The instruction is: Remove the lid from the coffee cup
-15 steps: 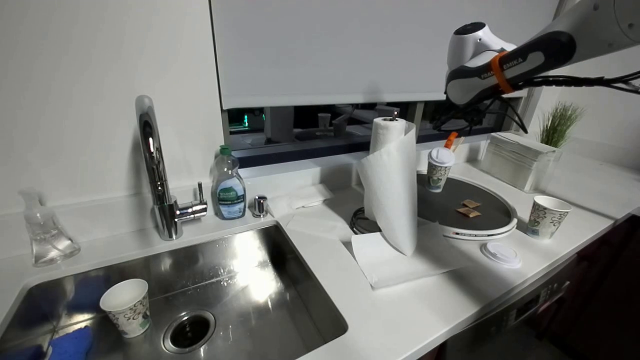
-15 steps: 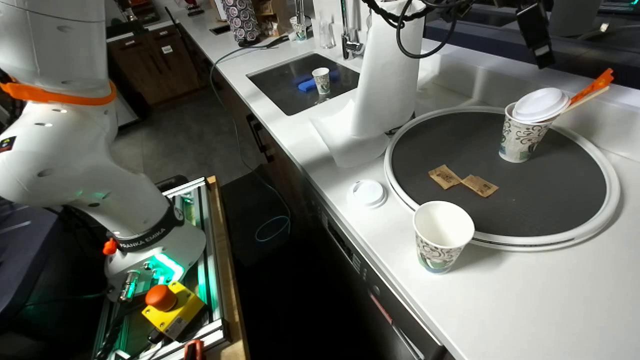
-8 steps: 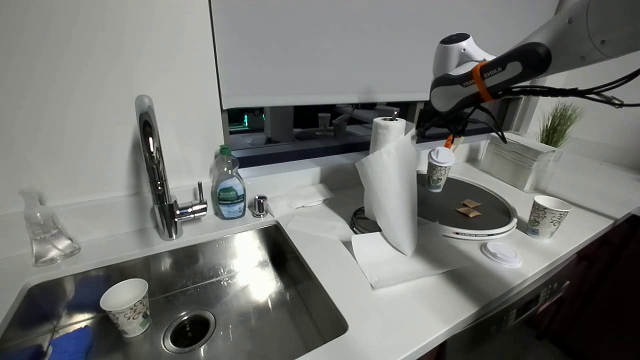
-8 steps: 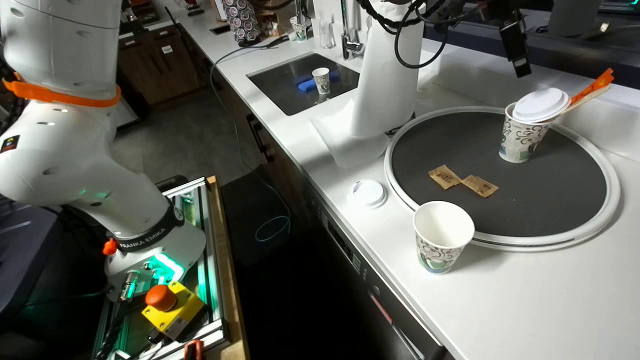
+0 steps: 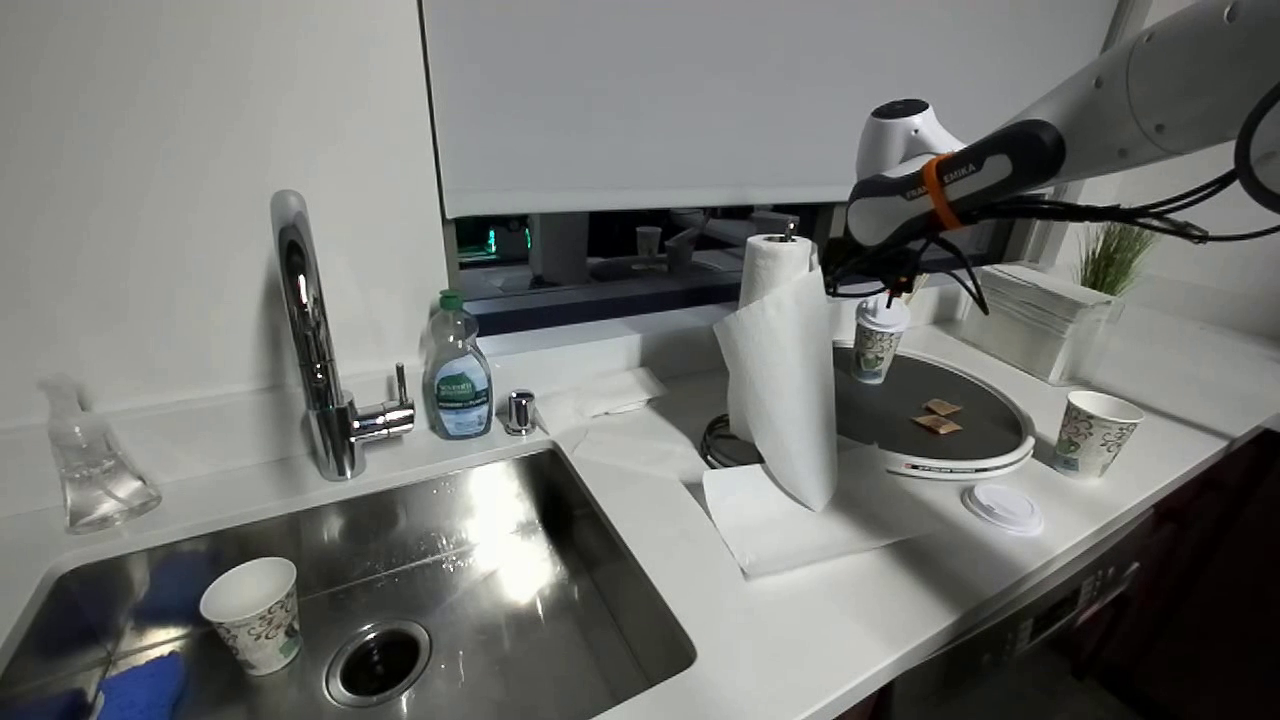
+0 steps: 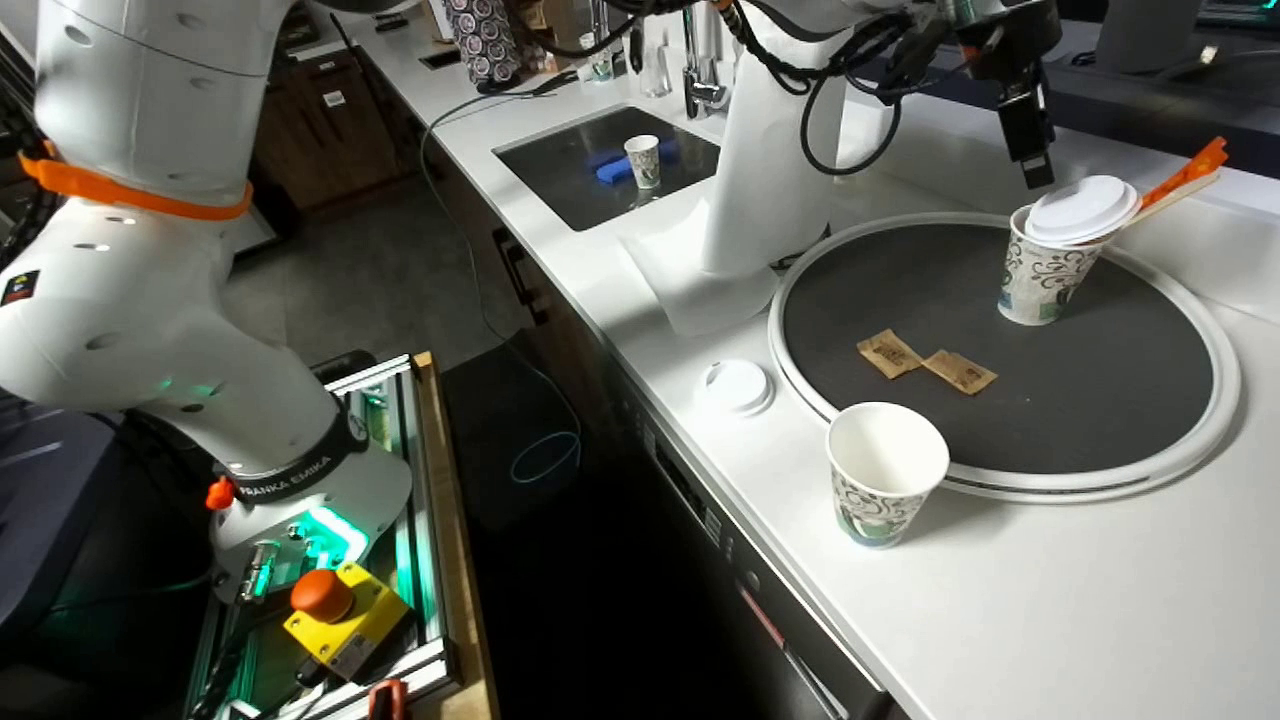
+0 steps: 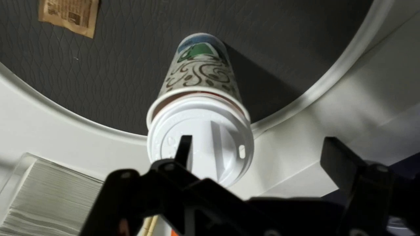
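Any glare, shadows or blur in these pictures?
In an exterior view, bright glare whitens part of the sink; in an exterior view, a green glow lights the arm's base; in the wrist view, the cup throws a dark shadow on the round tray, and the gripper looks nearly black and slightly soft.

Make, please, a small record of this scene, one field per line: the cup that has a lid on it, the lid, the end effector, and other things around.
Coffee cup: upright on dark round tray
White lid: tilted on the cup's rim, not yet removed
Beside lid, sticking out: orange stick, pale sticks
End effector: open, close to the lid, not gripping it
Also on tray: brown packets
Counter: second lid, lidless cup, paper-towel roll
Sink: another lidless cup
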Available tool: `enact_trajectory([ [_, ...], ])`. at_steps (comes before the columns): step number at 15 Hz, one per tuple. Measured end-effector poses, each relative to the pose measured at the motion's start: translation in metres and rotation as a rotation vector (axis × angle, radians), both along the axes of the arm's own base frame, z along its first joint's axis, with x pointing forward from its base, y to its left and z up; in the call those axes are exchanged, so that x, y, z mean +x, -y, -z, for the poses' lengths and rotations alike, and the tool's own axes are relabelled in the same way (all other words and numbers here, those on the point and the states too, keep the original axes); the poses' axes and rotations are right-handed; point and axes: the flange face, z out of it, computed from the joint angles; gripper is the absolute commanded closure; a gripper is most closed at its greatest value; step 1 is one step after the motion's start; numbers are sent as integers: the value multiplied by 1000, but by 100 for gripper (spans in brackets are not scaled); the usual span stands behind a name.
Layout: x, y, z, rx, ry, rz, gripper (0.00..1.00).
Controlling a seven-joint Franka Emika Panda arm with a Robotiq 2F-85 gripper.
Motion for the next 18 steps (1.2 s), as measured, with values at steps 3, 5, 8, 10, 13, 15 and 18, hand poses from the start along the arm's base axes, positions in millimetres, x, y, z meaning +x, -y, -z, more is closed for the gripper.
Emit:
enact_trajectory([
  [3,7,3,-7,-6,79,-24,0],
  [5,8,8,-10,-14,97,-26,0],
  [8,8,10,-11,-23,97,-24,0],
  [10,8,9,-12,-30,102,-28,0],
  [13,9,6,-8,-35,99,-33,6],
  [15,10,5,-2,-38,92,-35,20],
  [18,10,5,7,-44,80,-35,25],
])
